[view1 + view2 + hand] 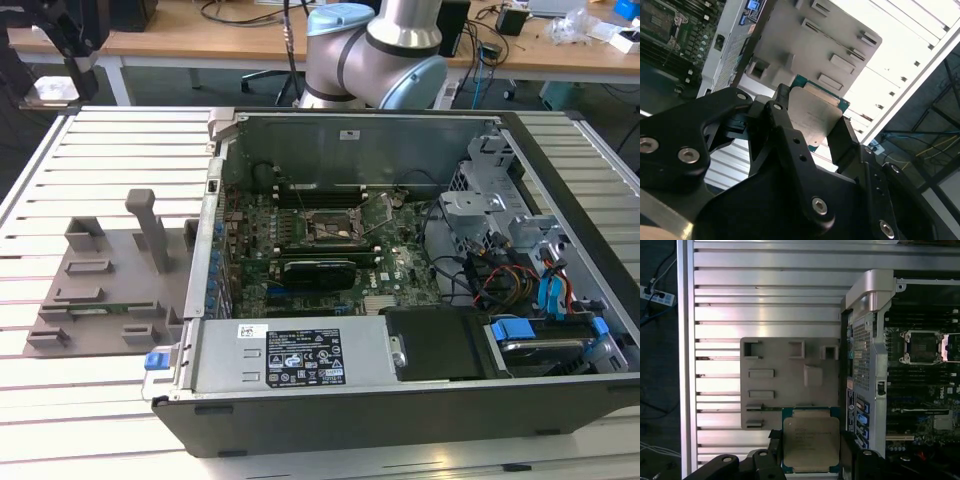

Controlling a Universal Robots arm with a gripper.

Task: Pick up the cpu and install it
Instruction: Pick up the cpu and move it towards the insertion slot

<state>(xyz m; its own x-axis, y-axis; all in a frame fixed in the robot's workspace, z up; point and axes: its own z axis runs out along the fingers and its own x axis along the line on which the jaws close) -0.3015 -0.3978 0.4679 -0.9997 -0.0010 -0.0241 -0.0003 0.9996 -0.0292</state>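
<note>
The gripper (811, 437) is clamped on the cpu (810, 447), a finger (784, 107) pressing each side edge, and the silvery top shows in both wrist views. The chip hangs over the edge of the grey fixture (790, 375) on the slatted table (765, 300), beside the open case (400, 380). The socket (922, 347) lies well apart, inside the case.

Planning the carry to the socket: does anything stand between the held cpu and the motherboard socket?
Yes. The tool holds the cpu by the grey fixture plate, outside the computer case. The case's metal wall stands between it and the socket. Nothing visible lies in the socket itself.
</note>
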